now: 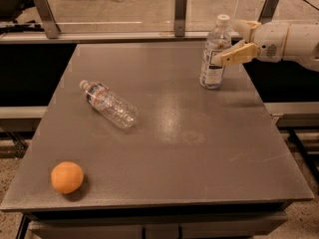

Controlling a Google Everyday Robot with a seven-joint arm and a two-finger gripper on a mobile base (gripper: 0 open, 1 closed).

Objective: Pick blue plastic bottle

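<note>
The blue plastic bottle (214, 54) stands upright at the back right of the grey table (164, 148). It is clear with a white cap and a white-and-dark label. My gripper (227, 43) reaches in from the right at the bottle's upper half. It is open. One tan finger (235, 54) lies across the bottle's near side with its tip over the label. The other finger (243, 26) shows past the bottle's far side near the cap. The bottle rests on the table.
A clear ribbed bottle with a red-striped label (108, 103) lies on its side at the middle left. An orange (67, 177) sits near the front left corner. A glass barrier with metal posts (180, 6) runs along the table's back edge.
</note>
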